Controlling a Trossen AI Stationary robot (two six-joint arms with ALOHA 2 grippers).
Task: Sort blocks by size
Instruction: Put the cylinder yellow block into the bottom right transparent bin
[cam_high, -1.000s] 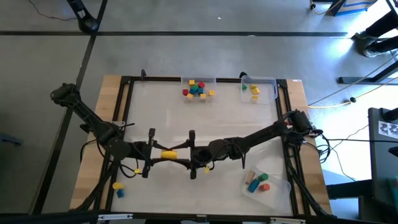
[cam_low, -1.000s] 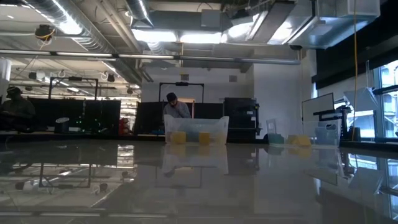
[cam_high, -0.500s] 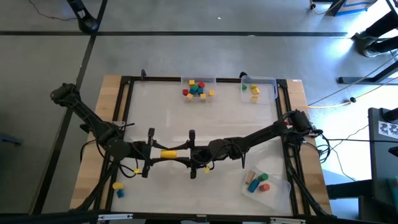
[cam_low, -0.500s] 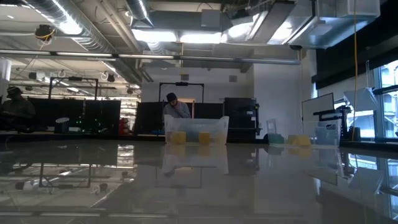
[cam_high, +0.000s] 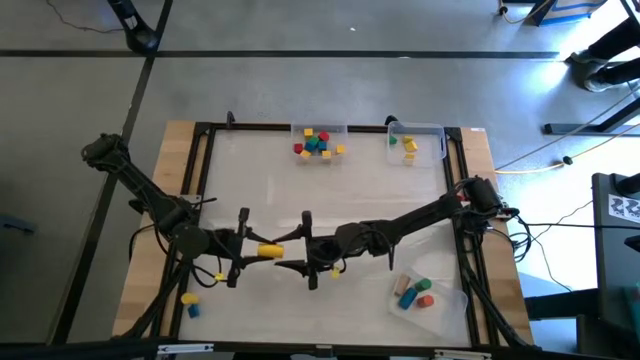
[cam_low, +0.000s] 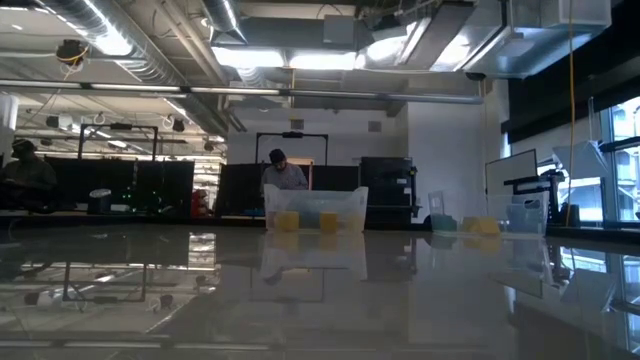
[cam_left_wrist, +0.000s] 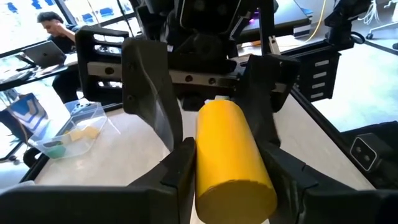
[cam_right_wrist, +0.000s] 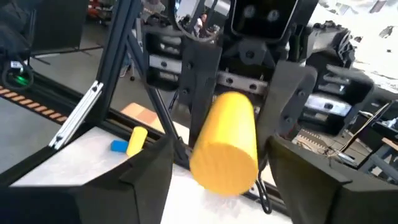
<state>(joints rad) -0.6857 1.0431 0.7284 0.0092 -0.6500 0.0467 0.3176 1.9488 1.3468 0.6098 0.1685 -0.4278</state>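
The high view looks straight down on the whole worktop (cam_high: 330, 200). The low view skims level across it toward the room. Both wrist views sit close, facing each other, sharing the yellow cylinder (cam_left_wrist: 231, 155).

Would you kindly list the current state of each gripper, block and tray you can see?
Left gripper: shut on the yellow cylinder block.
Yellow cylinder block: held off the table, lying level.
Right gripper: open, facing the cylinder's other end.
Clear plastic tray near the right arm: holding several blocks.
Two far trays: holding blocks.
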